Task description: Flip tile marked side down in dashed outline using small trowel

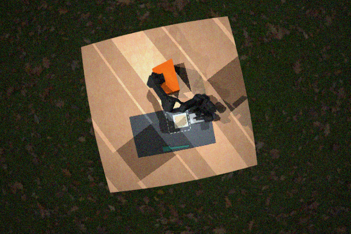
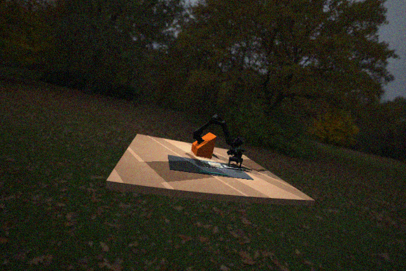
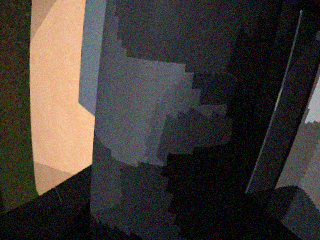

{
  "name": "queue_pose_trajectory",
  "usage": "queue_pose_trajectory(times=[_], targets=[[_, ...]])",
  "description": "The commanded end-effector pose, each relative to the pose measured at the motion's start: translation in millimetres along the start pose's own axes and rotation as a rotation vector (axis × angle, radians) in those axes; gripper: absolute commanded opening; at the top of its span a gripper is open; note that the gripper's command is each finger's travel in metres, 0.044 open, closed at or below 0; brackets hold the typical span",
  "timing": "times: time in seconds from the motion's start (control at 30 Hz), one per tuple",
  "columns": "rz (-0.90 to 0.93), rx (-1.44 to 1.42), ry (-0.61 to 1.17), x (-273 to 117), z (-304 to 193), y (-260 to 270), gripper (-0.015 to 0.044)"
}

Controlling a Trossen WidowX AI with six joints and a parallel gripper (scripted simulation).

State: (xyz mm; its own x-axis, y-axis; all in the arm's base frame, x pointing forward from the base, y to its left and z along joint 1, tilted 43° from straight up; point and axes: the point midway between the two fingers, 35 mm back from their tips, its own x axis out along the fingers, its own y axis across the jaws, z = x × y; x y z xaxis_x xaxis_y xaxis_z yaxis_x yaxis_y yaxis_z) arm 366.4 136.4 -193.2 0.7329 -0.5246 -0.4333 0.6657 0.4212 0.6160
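The tile lies flat on the dark mat, a cream square with a white border facing up. It is inside the dashed outline, towards its right side. Whether the cream face is the marked side cannot be told. My gripper is shut on the trowel, low over the right end of the mat. The trowel's pale grey blade points left at the tile's right edge; whether it touches is unclear. The handle is hidden by the fingers. Dark shapes fill most of the wrist view.
A thin teal tool lies near the mat's front edge. An orange block stands behind the mat, beside the arm's base. The arm arches behind the outline. The wooden table carries striped shadows.
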Motion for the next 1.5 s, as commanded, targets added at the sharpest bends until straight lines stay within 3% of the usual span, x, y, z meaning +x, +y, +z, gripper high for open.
queue_pose_trajectory(times=[0.0, 0.63, 1.1, 1.47], targets=[[0.001, -0.006, 0.003, 3.6, -0.3, -5.1, 0.0], [0.0, -0.008, 0.002, 4.3, 24.2, -5.6, 0.0], [0.002, -0.005, 0.003, -23.5, -11.3, 25.8, 0.0], [-0.077, -0.159, 0.082, -14.0, -8.9, 25.2, 0.0]])
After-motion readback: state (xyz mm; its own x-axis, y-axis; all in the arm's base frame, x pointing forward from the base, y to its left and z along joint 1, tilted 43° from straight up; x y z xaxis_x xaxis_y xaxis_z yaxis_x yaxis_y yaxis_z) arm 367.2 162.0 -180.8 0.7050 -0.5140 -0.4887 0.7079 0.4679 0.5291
